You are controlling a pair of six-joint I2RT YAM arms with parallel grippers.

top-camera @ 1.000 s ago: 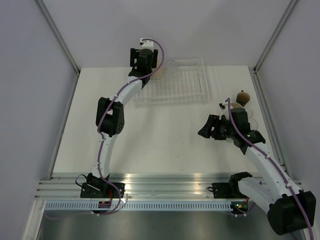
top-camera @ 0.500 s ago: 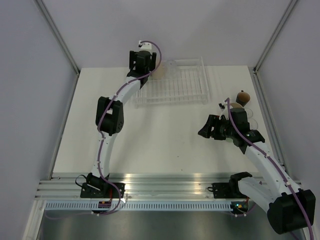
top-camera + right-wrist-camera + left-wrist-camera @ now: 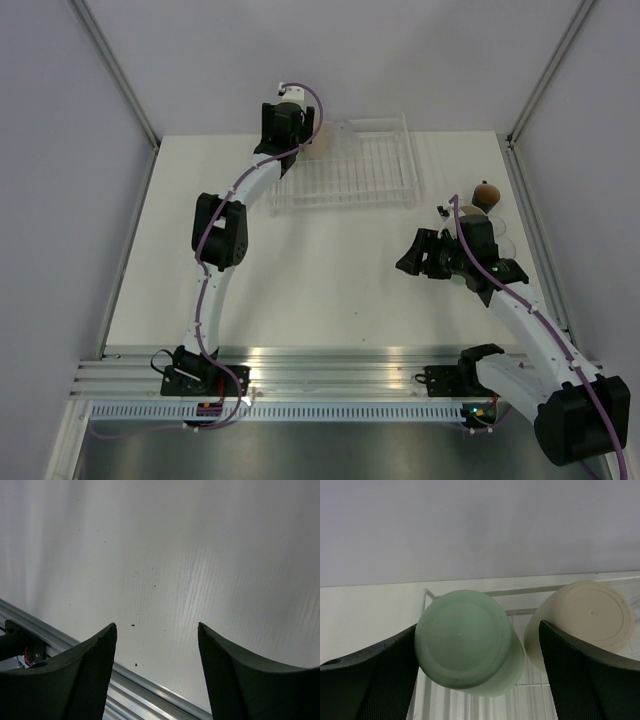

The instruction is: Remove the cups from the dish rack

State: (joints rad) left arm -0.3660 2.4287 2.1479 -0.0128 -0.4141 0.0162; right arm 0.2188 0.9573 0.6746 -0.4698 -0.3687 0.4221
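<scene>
In the left wrist view a mint green cup (image 3: 465, 640) stands upside down in the corner of the white wire dish rack (image 3: 520, 591). My left gripper (image 3: 478, 625) is open, with one finger on each side of the cup and a small gap on the right. A beige cup (image 3: 592, 612) stands upside down just right of it, partly behind my right finger. In the top view the left gripper (image 3: 292, 138) is at the rack's (image 3: 350, 175) far left corner. My right gripper (image 3: 156, 626) is open and empty over bare table, also seen in the top view (image 3: 408, 258).
A small dark brown cup (image 3: 487, 192) and some other cups (image 3: 507, 235) stand at the table's right edge, partly behind my right arm. The back wall is close behind the rack. An aluminium rail (image 3: 150, 685) runs along the table's near edge.
My left wrist has moved down slightly over the rack's far left corner. The right arm has not moved.
</scene>
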